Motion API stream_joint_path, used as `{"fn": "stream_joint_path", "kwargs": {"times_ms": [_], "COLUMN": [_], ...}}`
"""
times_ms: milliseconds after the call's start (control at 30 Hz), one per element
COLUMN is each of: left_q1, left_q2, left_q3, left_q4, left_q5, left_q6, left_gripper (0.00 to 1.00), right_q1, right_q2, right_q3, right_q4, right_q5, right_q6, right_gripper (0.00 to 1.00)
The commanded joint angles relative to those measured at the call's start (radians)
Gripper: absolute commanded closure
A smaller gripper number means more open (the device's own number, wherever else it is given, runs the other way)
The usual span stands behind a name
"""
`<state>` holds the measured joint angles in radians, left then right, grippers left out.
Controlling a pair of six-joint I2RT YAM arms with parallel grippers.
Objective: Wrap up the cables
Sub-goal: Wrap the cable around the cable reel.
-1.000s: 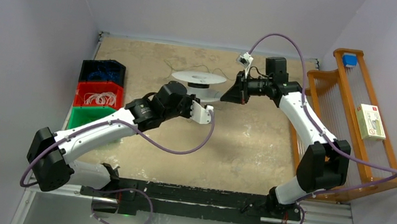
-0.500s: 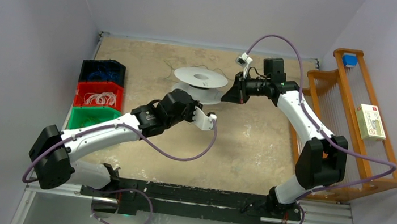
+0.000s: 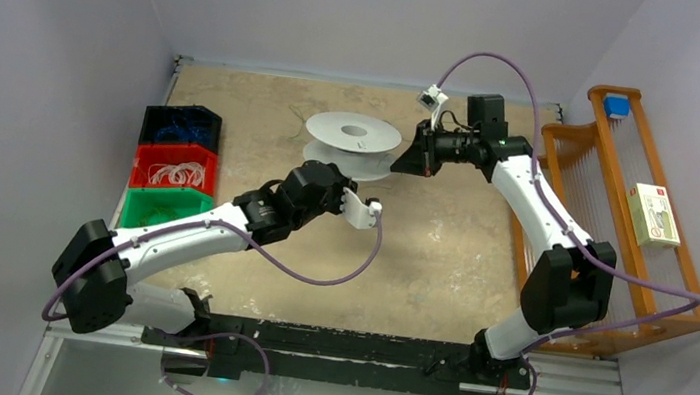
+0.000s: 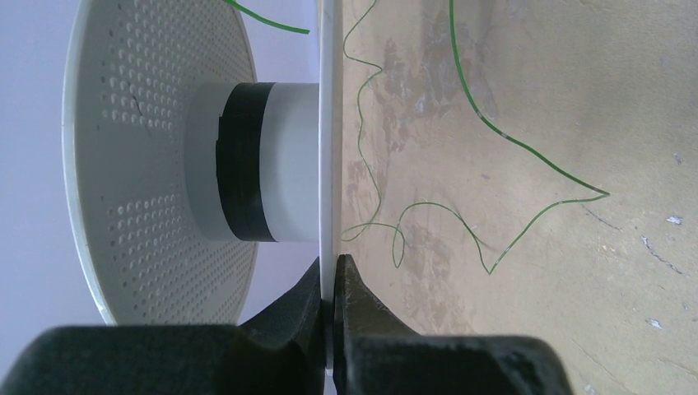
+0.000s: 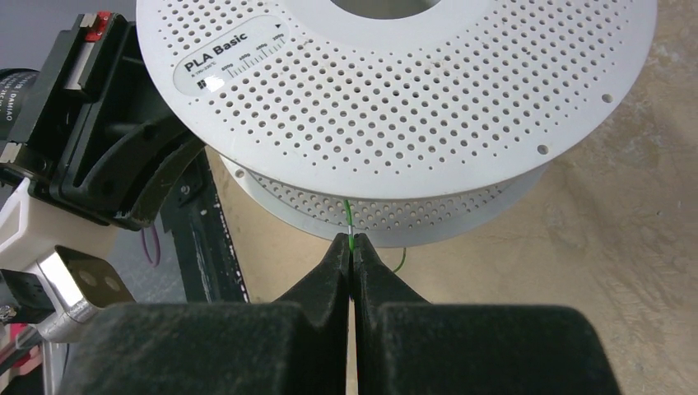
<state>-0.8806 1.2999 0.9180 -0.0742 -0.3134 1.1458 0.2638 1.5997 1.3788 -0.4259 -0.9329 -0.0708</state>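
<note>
- The left gripper holds a pale perforated spool (image 3: 353,138) up in the air over the far side of the sandy counter, with the flanges lying level, one above the other.
- The left arm (image 3: 211,226) reaches in from the near side. Its jaws are pinched shut on the thin edge of the spool's lower flange (image 4: 329,123).
- The right arm (image 3: 528,194) comes in from the right. Its jaws are pressed tight together just beside the spool's rim (image 5: 395,99).
- The cable (image 5: 349,222), a thin green strand, is nipped between the right jaws' tips and rises towards the flanges. The rest of it (image 4: 601,193) lies in loose loops on the counter beyond the spool, clear of the left jaws.
</note>
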Motion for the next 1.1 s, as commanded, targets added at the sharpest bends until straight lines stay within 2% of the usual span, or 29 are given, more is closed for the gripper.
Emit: {"fn": "stream_joint_path", "kwargs": {"times_ms": [0,433,1067], "left_q1": [-0.007,-0.011,-0.027], "left_q2": [-0.008,0.002,0.019], "left_q3": [0.016,-0.062,-0.062], "left_q4": [0.112,0.229,0.246], "left_q5": [-0.021,-0.085,-0.081], "left_q6": [0.015,0.123,0.106], "left_gripper": [1.00,1.00,1.00], "right_q1": [0.005,0.006,0.022], "right_q2": [-0.005,0.035,0.074], "right_q3": [0.048,0.073,0.059], "right_q4": [-0.042,-0.129,-0.122], "right_q5": [0.004,0.080,0.098], "right_q6": [0.006,-0.028,-0.028], "right_gripper": [1.00,1.00,1.00]}}
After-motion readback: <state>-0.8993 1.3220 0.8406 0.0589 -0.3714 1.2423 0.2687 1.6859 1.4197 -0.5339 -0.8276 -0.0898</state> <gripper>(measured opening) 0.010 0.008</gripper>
